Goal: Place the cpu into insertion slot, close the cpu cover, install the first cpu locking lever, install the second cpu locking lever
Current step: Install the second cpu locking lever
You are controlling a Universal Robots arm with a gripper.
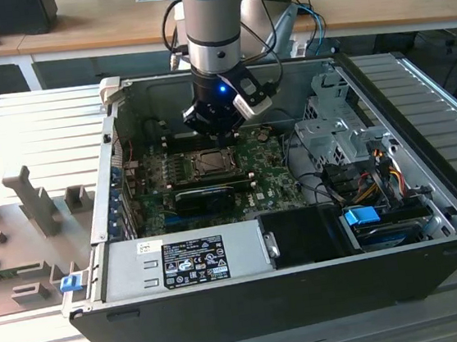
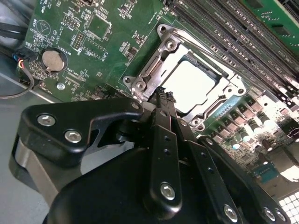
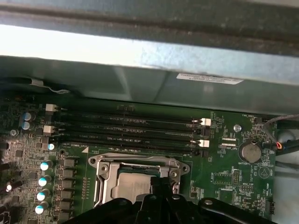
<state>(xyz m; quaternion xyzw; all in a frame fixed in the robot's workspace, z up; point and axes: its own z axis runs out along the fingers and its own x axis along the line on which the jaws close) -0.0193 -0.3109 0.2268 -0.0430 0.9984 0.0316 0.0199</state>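
In the second wrist view the hand (image 2: 162, 95) fills the lower half of the frame, its dark fingers (image 2: 164, 140) drawn together to a narrow tip with nothing between them, so it reads as clenched and empty; that tip sits at the lower edge of the socket, touching or just above the frame. Just beyond it, at the centre of that frame, the cpu (image 2: 190, 84) lies flat in the insertion slot, its pale top showing through the square window of the cpu cover (image 2: 161, 63), which appears folded down around it. By that reading the first two steps look done; whether either locking lever is latched cannot be told. In the exterior view the socket sits mid-frame inside the open computer case (image 1: 430, 197), which rests on a slatted worktop (image 1: 34, 127). A white label on the power supply (image 1: 193, 262) and a sticker on the case wall in the first wrist view carry print too small to make out
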